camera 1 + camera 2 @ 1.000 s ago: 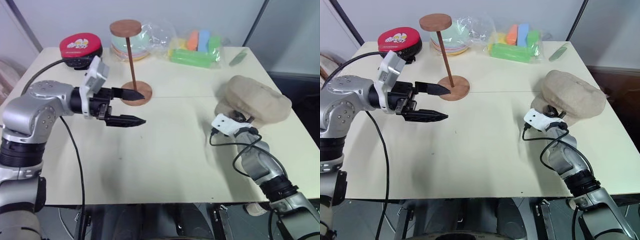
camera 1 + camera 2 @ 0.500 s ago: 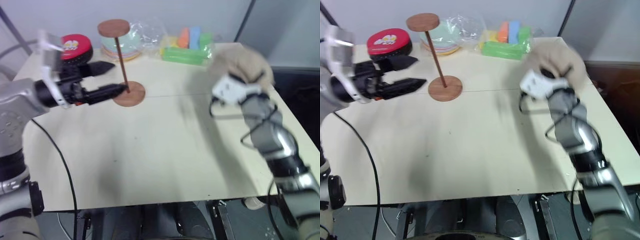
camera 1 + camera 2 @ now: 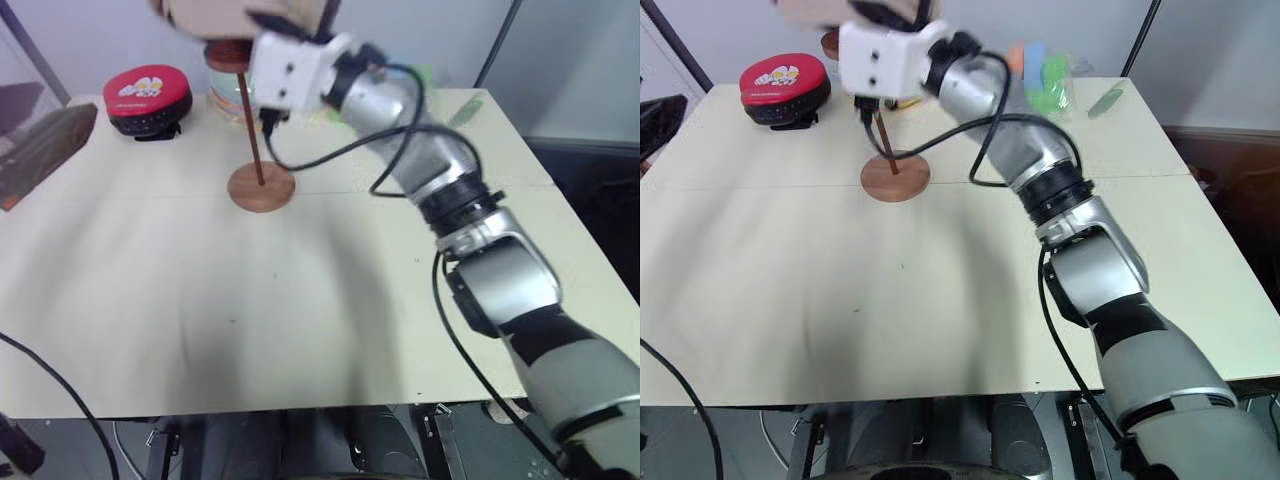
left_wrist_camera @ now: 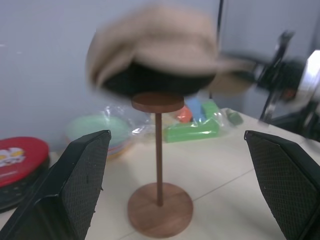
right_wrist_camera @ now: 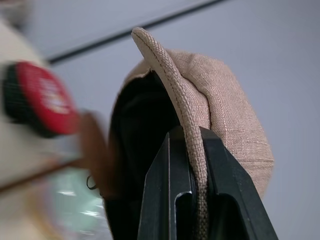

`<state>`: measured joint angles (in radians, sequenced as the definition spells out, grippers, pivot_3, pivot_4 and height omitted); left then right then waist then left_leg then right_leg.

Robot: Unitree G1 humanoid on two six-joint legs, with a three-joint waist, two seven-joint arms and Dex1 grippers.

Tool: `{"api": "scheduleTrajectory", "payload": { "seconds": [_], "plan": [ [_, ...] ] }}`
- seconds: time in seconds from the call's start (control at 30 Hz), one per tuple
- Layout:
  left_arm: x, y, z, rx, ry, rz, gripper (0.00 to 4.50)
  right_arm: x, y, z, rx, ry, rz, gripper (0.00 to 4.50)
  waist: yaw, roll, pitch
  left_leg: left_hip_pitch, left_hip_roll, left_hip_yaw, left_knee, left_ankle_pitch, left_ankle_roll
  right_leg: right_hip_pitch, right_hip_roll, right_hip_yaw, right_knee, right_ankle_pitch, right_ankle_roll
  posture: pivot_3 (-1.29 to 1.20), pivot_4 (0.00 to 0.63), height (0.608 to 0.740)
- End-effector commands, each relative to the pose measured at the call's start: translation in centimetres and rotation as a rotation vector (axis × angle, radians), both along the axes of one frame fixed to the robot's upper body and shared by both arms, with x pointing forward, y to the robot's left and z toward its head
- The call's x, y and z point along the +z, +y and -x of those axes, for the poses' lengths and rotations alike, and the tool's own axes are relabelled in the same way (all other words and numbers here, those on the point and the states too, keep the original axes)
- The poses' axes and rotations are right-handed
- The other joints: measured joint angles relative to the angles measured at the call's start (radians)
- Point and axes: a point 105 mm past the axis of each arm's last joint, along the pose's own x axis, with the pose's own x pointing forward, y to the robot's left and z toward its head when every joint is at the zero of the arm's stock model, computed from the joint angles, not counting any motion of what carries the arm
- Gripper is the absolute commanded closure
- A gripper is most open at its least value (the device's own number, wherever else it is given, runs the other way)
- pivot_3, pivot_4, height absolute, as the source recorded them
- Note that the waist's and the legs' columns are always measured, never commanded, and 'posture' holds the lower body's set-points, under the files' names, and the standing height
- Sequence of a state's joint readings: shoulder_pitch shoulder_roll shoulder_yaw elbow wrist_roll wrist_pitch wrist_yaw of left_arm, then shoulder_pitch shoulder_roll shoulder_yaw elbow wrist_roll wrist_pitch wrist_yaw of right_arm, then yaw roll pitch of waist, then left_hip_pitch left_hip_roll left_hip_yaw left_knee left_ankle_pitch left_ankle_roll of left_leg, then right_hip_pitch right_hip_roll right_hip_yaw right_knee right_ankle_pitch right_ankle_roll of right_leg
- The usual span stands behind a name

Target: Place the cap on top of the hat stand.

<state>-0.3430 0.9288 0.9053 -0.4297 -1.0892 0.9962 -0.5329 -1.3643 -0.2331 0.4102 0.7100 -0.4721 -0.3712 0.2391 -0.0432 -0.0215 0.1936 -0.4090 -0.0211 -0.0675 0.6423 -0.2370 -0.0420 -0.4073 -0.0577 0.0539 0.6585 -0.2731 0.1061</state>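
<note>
Pale desk [image 3: 150,300]: right hand [image 5: 192,150] pinches the cap [image 4: 155,50] just above the hat stand [image 4: 159,170]; next, centre, lower, release. Left hand [image 4: 185,190] gapes empty.

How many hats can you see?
1. The tan cap is held by its rim in the right pincer, just above the top of the hat stand. The red object sits on the table's far left corner.
</note>
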Motion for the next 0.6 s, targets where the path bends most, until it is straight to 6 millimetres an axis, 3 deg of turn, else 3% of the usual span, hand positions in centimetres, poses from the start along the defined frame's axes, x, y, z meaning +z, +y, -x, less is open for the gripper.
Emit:
{"api": "scheduleTrajectory", "payload": {
  "seconds": [0.03, 0.23, 0.43, 0.53, 0.6],
  "plan": [
    [1.1, -0.2, 1.1, 0.015, -0.05, -0.028, 0.0, -0.3, 1.0, 1.6, 0.08, -0.046, 0.006, 4.49, 0.001, 0.0, 0.0, 0.0, 0.0, 0.0, 0.0, 0.0, 0.0, 0.0, 0.0, 0.0, 0.0, 0.0, 0.0, 0.0, 0.15, 0.74],
    [1.2, -0.1, 0.8, 0.016, -0.04, -0.032, 0.0, -4.5, 1.0, 0.9, 0.014, -0.026, 0.072, 4.49, -0.003, 0.0, 0.0, 0.0, 0.0, -0.001, -0.002, 0.001, -0.002, -0.002, 0.001, -0.001, 0.001, 0.0, 0.0, 0.0, 0.15, 0.74],
    [1.0, -0.8, -0.2, -0.025, -0.025, -0.041, 0.0, -7.4, 0.7, 0.4, -0.058, -0.207, 0.218, 4.49, -0.003, 0.0, 0.0, 0.0, 0.0, -0.001, -0.009, 0.004, -0.007, -0.005, 0.002, -0.001, 0.002, -0.001, -0.001, 0.0, 0.15, 0.74],
    [1.1, -1.2, -0.7, -0.048, -0.023, -0.053, 0.0, -7.9, 0.4, 0.1, -0.068, -0.182, 0.205, 3.5, -0.004, -0.001, 0.0, 0.0, -0.001, -0.001, -0.01, 0.005, -0.008, -0.006, 0.003, -0.001, 0.003, -0.001, -0.002, 0.0, 0.15, 0.74],
    [1.3, -1.4, -1.0, -0.065, -0.025, -0.056, 0.0, -7.7, 0.1, 0.2, -0.072, -0.186, 0.198, 2.49, -0.004, -0.001, 0.0, 0.0, -0.001, -0.001, -0.01, 0.005, -0.008, -0.006, 0.003, -0.001, 0.003, -0.001, -0.002, 0.0, 0.15, 0.74]
  ]
}}
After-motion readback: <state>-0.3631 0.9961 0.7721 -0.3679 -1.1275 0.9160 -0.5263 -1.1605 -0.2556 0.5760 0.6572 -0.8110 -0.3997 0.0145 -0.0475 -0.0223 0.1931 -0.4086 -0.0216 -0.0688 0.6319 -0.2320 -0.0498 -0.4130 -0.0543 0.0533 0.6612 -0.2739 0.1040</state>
